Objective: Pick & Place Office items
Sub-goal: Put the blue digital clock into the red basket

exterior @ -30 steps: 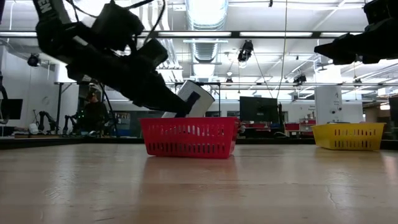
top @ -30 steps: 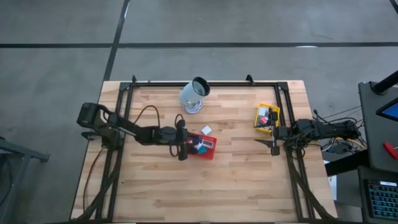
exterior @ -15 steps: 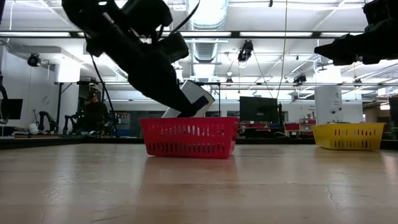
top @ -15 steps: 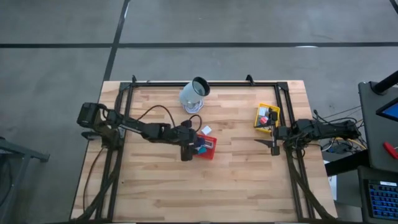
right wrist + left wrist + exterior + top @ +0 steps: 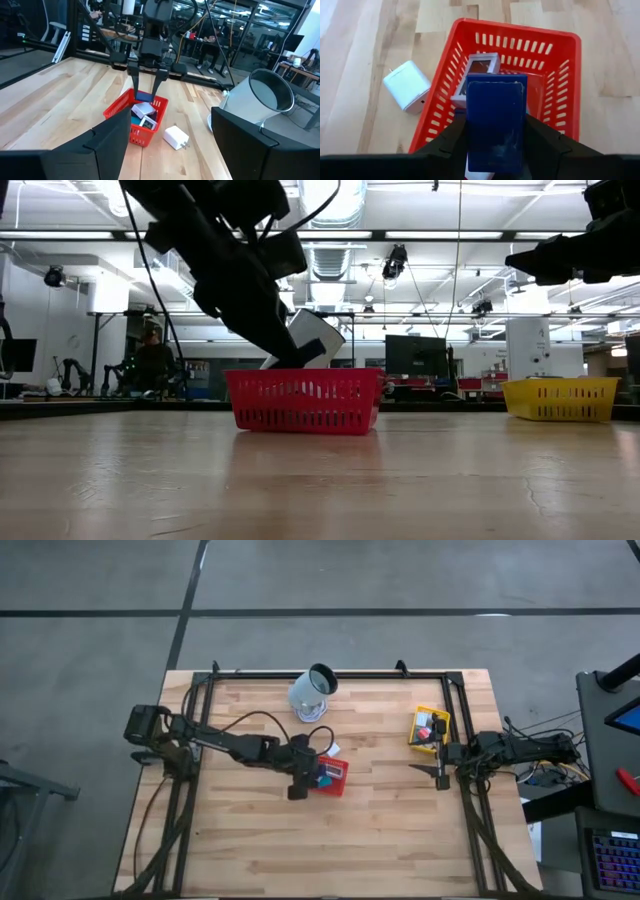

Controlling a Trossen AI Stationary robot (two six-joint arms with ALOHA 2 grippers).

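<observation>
Desk (image 5: 380,45): pale wood planks, smooth, satin sheen. Red tray (image 5: 560,65): slotted plastic mesh, slightly glossy. Dark blue block (image 5: 495,125) in left pincer (image 5: 495,150): matt, faintly scuffed face. White charger (image 5: 407,86): smooth plastic. Cup (image 5: 260,100): pale, smooth, dull shine. Yellow tray (image 5: 560,398): plastic mesh.

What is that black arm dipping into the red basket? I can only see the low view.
Observer: The left gripper is shut on a dark blue block, right above the red tray.
Operator: Is anything in the tray already?
Observer: Yes, a grey-framed item lies inside, with more under the block.
Operator: Is anything lying outside it?
Observer: A white charger lies on the table beside the tray, outside its wall.
</observation>
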